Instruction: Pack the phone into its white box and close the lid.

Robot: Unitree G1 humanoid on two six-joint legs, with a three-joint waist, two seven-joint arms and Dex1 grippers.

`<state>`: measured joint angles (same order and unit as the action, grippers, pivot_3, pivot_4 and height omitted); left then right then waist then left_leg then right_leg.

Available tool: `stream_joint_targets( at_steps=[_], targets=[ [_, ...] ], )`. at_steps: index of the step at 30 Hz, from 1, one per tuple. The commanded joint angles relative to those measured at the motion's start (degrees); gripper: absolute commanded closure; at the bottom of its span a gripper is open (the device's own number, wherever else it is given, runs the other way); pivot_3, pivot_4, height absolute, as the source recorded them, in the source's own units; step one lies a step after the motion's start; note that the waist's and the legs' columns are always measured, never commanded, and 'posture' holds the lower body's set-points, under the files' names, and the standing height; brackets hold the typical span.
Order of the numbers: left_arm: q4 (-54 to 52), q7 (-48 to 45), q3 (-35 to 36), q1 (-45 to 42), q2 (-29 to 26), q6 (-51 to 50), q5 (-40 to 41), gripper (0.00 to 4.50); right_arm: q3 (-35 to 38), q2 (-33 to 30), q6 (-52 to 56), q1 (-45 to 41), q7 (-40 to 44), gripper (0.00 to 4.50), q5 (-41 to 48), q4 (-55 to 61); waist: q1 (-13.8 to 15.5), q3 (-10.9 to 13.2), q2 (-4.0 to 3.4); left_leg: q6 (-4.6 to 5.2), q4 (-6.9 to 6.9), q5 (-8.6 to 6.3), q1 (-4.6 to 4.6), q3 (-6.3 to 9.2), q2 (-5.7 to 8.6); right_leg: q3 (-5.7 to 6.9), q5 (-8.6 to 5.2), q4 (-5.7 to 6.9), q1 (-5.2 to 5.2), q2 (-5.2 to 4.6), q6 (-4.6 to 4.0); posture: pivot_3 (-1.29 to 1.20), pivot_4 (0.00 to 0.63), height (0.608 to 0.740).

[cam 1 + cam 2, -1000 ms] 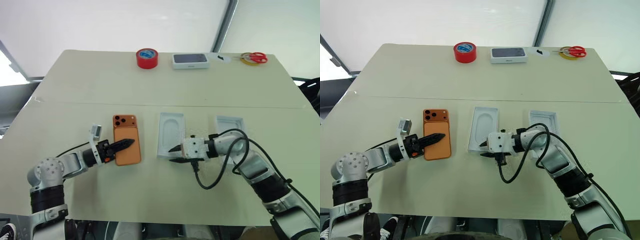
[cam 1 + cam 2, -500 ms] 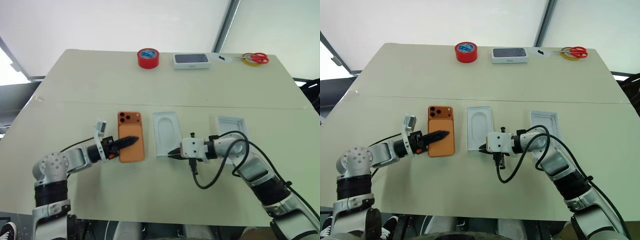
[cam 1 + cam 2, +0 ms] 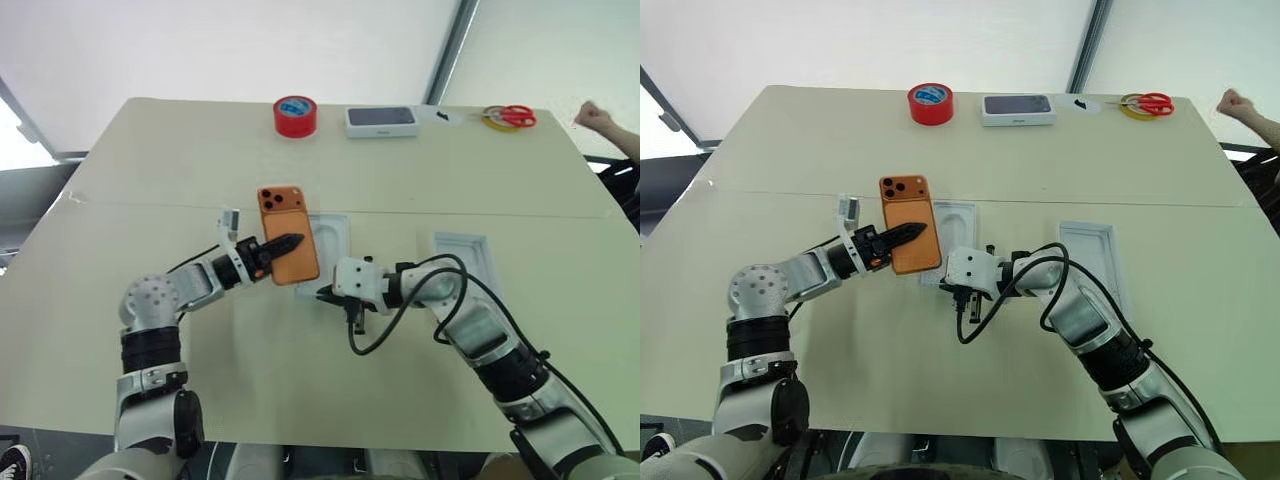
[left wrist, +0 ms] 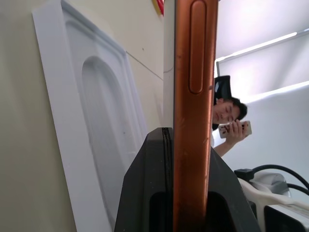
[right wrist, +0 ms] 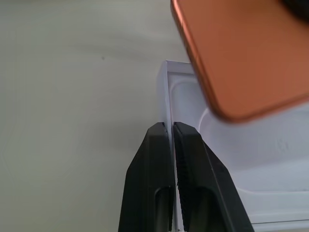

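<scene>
Orange phone [image 3: 303, 264]: 1, clamped in left gripper [image 3: 291, 242].
White trays: 2, recessed tray [image 3: 336, 233] and plain tray [image 3: 462, 251].
Right gripper [image 3: 322, 293]: pinching recessed tray's wall.

Bench [image 3: 200, 160]: pale beige top, matte, with a straight seam running side to side across its middle. Far corners cut at an angle. Behind the bench a bright white wall or screen [image 3: 250, 45], evenly lit, crossed by a dark slanted pole [image 3: 452, 45] at upper right. A second dark strut [image 3: 20, 115] angles in at the far left, beside a very bright patch. Darker floor [image 3: 30, 205] shows past the bench's left edge. Lighting diffuse.
</scene>
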<state>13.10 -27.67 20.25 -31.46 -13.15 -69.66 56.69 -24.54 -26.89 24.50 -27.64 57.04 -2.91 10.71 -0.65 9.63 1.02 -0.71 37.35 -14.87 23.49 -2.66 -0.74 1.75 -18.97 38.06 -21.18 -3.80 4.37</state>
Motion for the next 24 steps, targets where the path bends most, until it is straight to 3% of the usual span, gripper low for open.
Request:
stream_joint_targets(
  at_steps=[1, 4, 11, 15, 19, 24],
  targets=[
    [1.47, -3.69, -1.78, -2.81, -0.63, 1.87, -0.79, 4.5, 1.38, -1.0, -0.89, -0.41, 0.98, 2.97, 1.93, 2.51, 0.06, 0.0, 0.01, 0.0, 0.0, 0.0, 0.0, 0.0, 0.0, 0.0, 0.0, 0.0, 0.0, 0.0, 0.0, 0.0, 0.15, 0.74],
    [3.97, -6.48, -3.37, -4.5, -1.9, 2.45, -2.17, 4.5, 4.35, -2.52, -2.59, -1.02, 2.15, 1.52, 4.48, 2.39, 0.05, 0.01, 0.02, 0.0, 0.03, 0.0, 0.01, 0.0, 0.0, 0.0, 0.0, 0.01, 0.01, 0.01, 0.0, 0.0, 0.15, 0.74],
    [8.31, -13.53, -8.65, -7.48, -3.24, 2.99, -5.87, 4.5, 13.87, -4.1, -5.47, -3.43, 2.63, 1.52, 11.17, -7.57, 0.06, 0.02, 0.02, 0.0, 0.02, 0.0, 0.01, -0.01, 0.0, 0.0, 0.0, 0.0, 0.01, 0.04, 0.0, 0.0, 0.15, 0.74],
    [10.95, -15.72, -10.81, -7.98, -3.07, 4.75, -8.6, 4.5, 13.48, -8.24, -14.4, -3.27, 2.79, 1.52, 6.87, -16.15, 0.01, 0.03, 0.04, 0.02, 0.02, -0.01, 0.02, -0.03, 0.0, 0.0, 0.0, -0.01, 0.02, 0.05, 0.0, 0.0, 0.15, 0.74],
    [12.12, -16.24, -10.42, -8.14, -2.71, 4.22, -9.52, 4.5, 13.4, -8.45, -16.32, -3.78, 2.44, 1.52, 6.83, -18.0, -0.3, 0.03, 0.03, 0.01, 0.01, 0.01, 0.03, -0.09, -0.1, -0.05, 0.0, 0.01, -0.06, 0.12, 0.0, 0.0, 0.15, 0.74],
    [12.04, -17.13, -11.49, -8.68, -2.81, 2.2, -10.18, 2.23, 12.3, -7.29, -17.05, -3.0, 1.43, 1.49, 5.78, -17.39, -0.13, 0.03, 0.03, -0.05, 0.01, 0.04, 0.03, -0.1, -0.16, -0.07, 0.0, 0.02, -0.08, 0.16, 0.0, 0.0, 0.15, 0.74]
  ],
)
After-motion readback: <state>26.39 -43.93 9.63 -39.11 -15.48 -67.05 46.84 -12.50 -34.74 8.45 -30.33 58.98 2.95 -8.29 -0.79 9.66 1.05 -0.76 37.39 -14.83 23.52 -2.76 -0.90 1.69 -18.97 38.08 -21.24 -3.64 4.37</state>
